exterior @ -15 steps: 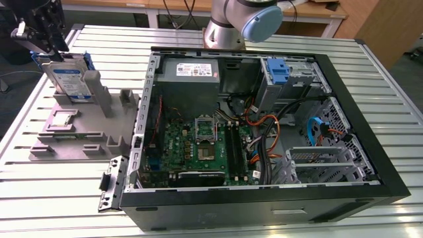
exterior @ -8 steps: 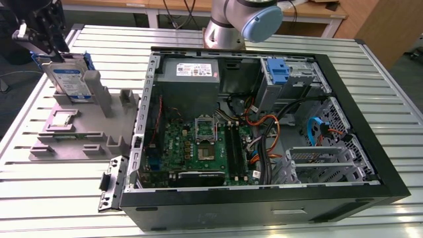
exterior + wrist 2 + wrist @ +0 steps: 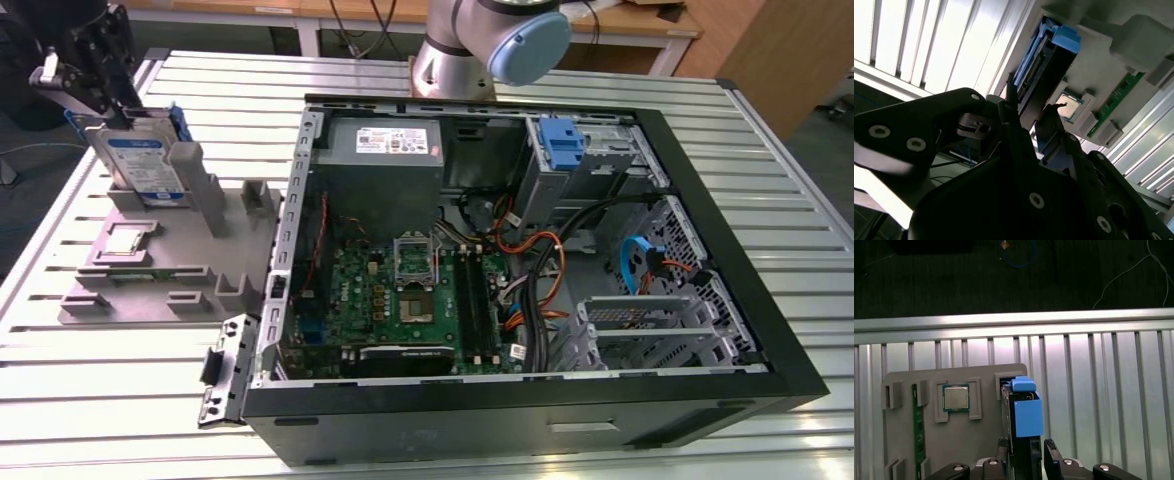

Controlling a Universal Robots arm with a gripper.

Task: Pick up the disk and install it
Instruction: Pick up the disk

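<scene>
Found disk (image 3: pixel 144 165) slotted upright in grey fixture (image 3: pixel 147 270), beside open PC case (image 3: pixel 787 370). Saw gripper (image 3: pixel 1027 443) jaws open, straddling its top edge. Reckoned best: centre, clamp square, lift straight up.

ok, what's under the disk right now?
The disk stands upright in a slot of the grey holder. Its bottom edge is hidden inside the slot.

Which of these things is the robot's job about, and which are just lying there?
Job: silver hard drive in blue plastic frame; black gripper; open black computer case.
Lying about: square silver processor chip; green memory stick; grey plastic holder.
</scene>
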